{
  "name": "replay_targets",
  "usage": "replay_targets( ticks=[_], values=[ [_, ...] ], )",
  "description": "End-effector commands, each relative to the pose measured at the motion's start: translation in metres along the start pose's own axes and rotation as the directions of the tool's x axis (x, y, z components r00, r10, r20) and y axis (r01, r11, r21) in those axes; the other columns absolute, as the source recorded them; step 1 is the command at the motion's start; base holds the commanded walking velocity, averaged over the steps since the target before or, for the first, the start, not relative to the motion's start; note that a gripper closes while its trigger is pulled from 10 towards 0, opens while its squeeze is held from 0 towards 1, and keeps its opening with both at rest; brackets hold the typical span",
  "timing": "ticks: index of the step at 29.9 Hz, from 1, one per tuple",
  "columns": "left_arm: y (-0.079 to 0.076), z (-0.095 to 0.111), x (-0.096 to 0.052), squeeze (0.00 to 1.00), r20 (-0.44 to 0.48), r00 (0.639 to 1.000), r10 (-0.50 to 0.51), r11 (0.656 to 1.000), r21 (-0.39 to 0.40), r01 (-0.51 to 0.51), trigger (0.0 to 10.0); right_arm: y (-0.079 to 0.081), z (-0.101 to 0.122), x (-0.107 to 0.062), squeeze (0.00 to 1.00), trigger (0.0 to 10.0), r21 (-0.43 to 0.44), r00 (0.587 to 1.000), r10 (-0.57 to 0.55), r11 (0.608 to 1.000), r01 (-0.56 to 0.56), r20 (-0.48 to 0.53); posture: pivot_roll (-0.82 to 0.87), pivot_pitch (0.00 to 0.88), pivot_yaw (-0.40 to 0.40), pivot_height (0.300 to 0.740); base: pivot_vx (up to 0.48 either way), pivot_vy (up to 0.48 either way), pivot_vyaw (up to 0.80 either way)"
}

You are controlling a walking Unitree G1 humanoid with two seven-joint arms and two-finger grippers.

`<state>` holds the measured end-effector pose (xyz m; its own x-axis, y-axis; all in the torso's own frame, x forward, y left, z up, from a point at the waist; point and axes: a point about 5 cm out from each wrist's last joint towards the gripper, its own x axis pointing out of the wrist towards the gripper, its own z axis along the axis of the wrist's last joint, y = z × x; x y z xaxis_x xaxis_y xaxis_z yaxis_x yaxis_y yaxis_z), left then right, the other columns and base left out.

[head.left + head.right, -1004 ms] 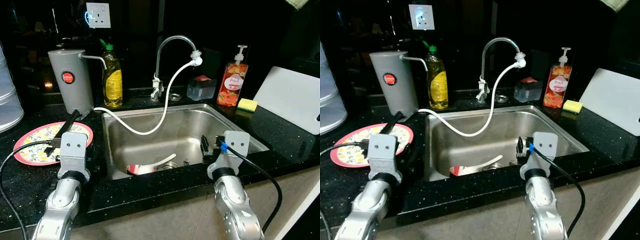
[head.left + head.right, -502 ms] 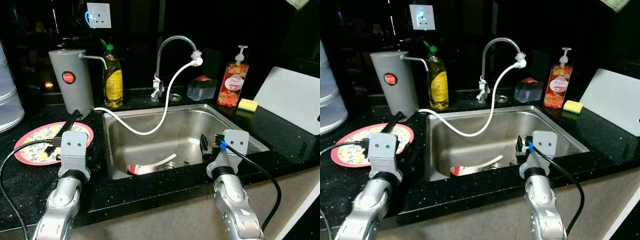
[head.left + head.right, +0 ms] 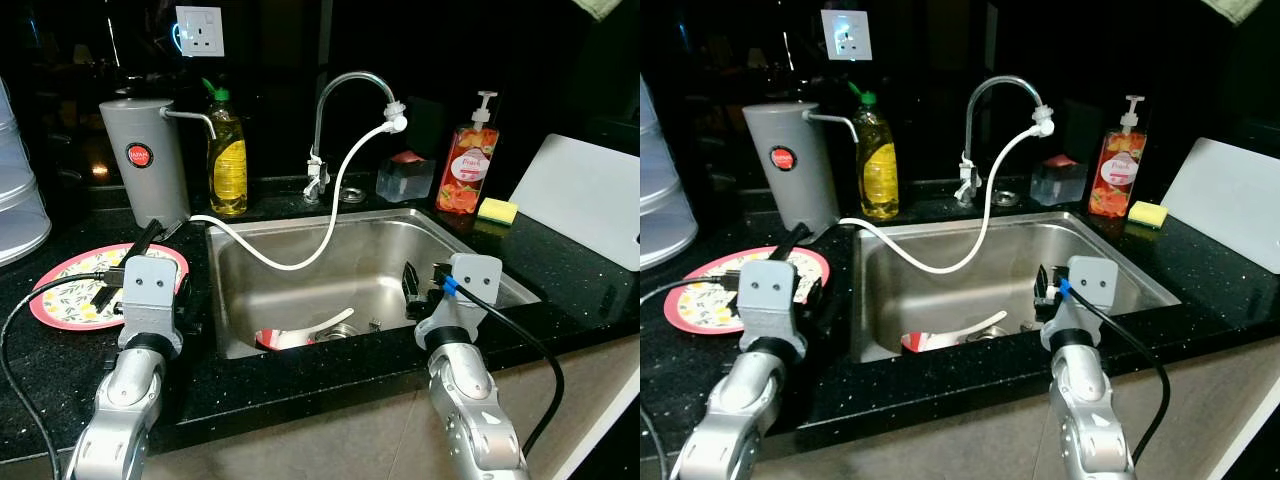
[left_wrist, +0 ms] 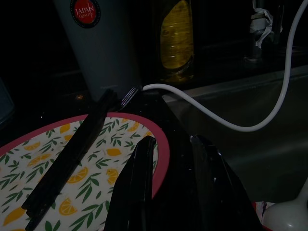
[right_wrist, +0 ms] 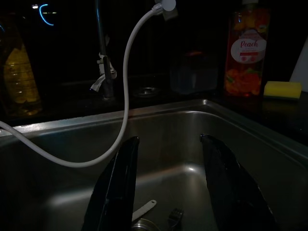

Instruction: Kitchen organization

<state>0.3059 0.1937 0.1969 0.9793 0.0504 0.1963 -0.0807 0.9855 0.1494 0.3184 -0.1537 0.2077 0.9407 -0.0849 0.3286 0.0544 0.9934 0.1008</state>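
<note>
A pink plate with a lemon pattern (image 3: 65, 295) lies on the black counter left of the sink, and a black fork (image 4: 72, 159) rests across it. My left gripper (image 4: 172, 142) hovers open over the counter at the plate's right rim, holding nothing. The steel sink (image 3: 300, 240) holds a white spoon (image 3: 322, 324) and a red item (image 3: 265, 338) near the drain, and a small dark fork (image 5: 175, 214) lies on its floor. My right gripper (image 5: 169, 139) hangs open over the sink's front right part, also holding nothing.
Behind the sink stand a grey jug (image 3: 145, 160), a yellow soap bottle (image 3: 227, 155), a faucet (image 3: 335, 95) with a white hose (image 3: 335, 210) looping into the basin, a clear box (image 3: 403, 178) and a peach pump bottle (image 3: 467, 165). At the right are a yellow sponge (image 3: 495, 209) and a white cutting board (image 3: 585, 200).
The whole picture has shifted very slightly. Both grippers and the things on the counter and in the sink stay as they were.
</note>
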Motion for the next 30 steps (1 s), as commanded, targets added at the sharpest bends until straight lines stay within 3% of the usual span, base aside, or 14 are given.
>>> replay_targets(
  ticks=[1, 30],
  values=[
    [-0.0010, -0.0022, 0.0029, 0.00, -0.013, 1.000, -0.010, 1.000, 0.020, 0.010, 10.0, 0.0024, 0.0007, 0.0010, 0.00, 10.0, 0.004, 1.000, -0.004, 1.000, 0.004, 0.004, -0.02, 0.000, -0.008, 0.740, 0.000, 0.000, 0.00],
    [-0.0021, -0.0019, 0.0112, 0.00, -0.002, 1.000, -0.025, 0.999, 0.041, 0.025, 10.0, -0.0015, 0.0016, 0.0039, 0.00, 10.0, -0.022, 1.000, -0.016, 1.000, 0.017, 0.018, -0.03, 0.000, 0.008, 0.740, 0.000, 0.000, 0.00]
  ],
)
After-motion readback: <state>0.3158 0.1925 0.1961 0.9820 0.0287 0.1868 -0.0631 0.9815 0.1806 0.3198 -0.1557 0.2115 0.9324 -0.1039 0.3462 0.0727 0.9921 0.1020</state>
